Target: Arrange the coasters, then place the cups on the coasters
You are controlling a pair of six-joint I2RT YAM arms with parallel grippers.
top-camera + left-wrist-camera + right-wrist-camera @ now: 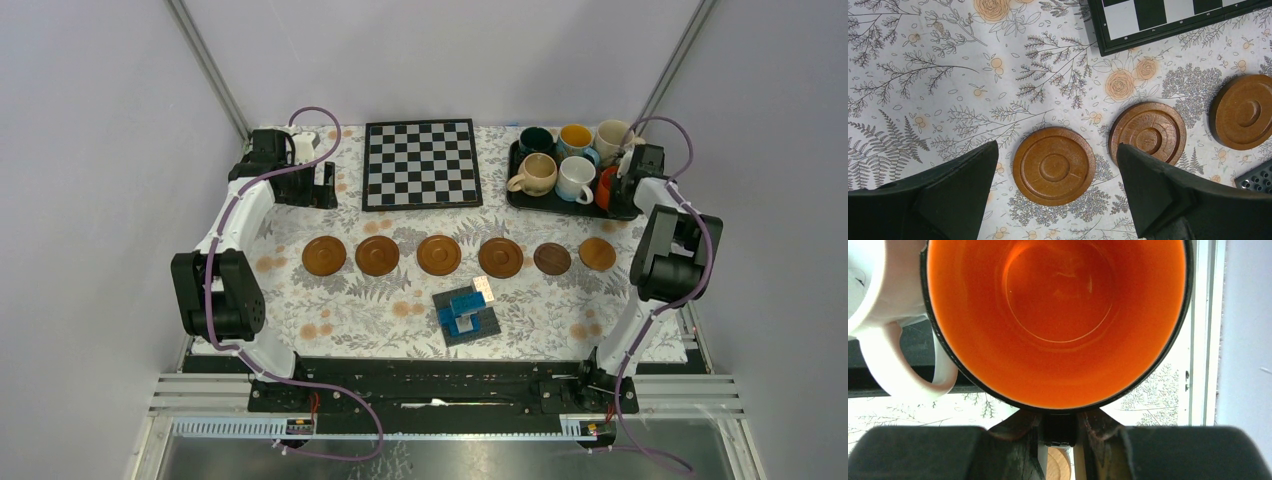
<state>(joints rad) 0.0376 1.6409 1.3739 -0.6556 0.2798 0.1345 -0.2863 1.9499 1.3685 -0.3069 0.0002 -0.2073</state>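
Right fingers: closed tight on the dark handle of the orange-lined ceramic mug, at the right end of the black tray.
Left fingers: spread wide, holding nothing, above the left end of the coaster row.
Coasters: six round brown wooden coasters lie in one row across the floral tabletop, each apart from the next, all bare.
Cups: all six sit in the tray at the far right corner: dark green mug, blue mug with yellow inside and patterned cream mug behind; beige mug, white mug and the orange one in front.
In the way: the white mug stands just beside the orange one, its handle next to the orange rim.
Around: a black-and-white chessboard lies left of the tray; a blue block stack on a dark grey plate sits near the row's middle.
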